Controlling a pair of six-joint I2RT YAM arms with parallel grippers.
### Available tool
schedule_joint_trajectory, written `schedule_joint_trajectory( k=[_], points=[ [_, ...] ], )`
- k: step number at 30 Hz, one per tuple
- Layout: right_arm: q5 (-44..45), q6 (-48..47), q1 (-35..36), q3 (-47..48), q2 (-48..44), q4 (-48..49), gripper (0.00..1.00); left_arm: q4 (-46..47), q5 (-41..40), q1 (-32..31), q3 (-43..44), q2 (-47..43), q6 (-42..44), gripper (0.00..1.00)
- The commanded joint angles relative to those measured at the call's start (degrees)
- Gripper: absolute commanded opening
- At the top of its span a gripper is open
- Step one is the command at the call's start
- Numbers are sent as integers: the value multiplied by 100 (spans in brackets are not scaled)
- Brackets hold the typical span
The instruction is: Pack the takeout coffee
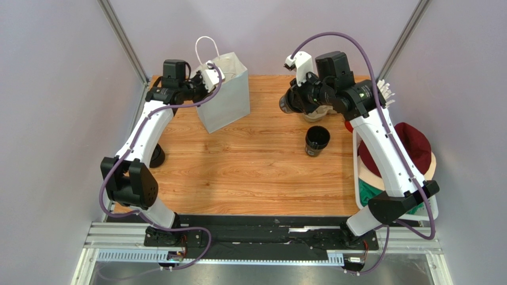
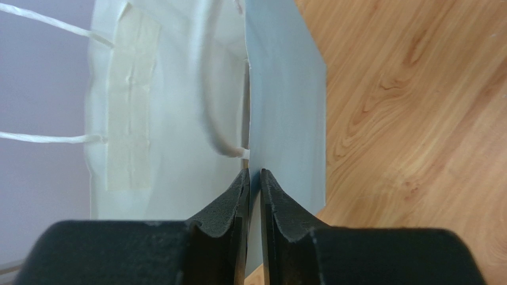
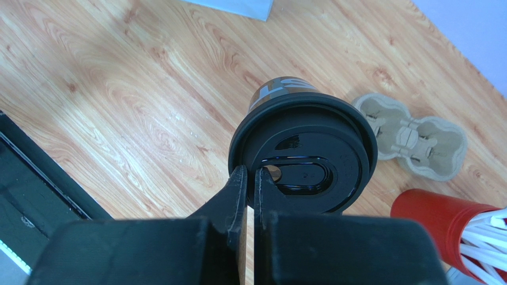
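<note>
The takeout coffee (image 3: 303, 148), a cup with a black lid and brown side, is pinched at the lid's near rim by my right gripper (image 3: 250, 172), which is shut on it. From above, cup (image 1: 288, 105) and right gripper (image 1: 296, 100) are at the table's far right-centre. The cup is off the wood. Another black cup (image 1: 316, 141) stands alone nearer the middle. The white paper bag (image 1: 225, 95) stands upright at the far left. My left gripper (image 2: 254, 174) is shut on the edge of its wall (image 2: 285, 119), at the bag's top left corner (image 1: 206, 74).
The brown pulp cup carrier (image 3: 416, 135) lies just right of the held cup. Beside it is a red cup of white straws (image 3: 443, 222). A stack of hats (image 1: 410, 148) sits off the table's right edge. A black round object (image 1: 157, 155) lies by the left arm.
</note>
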Motion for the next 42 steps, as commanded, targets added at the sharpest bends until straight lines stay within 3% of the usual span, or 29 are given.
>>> schedule_joint_trajectory(
  k=[1,15,30,36,42],
  points=[
    [-197,66,-52,673,56,101,0,-410,319,-250,143,-461,68,17],
    [-408,162,-52,1324,127,276,0,-718,82,-1594,-437,-1692,-968,17],
    [-1120,566,-52,1245,188,373,0,-710,-612,-2773,-456,-1693,-2505,13],
    [-1533,804,-34,1719,645,321,0,-578,-1550,-2781,185,-1570,-2735,16],
    [-1726,830,308,2035,988,285,0,-490,-2789,-2773,433,-1613,-2535,28]
  ],
)
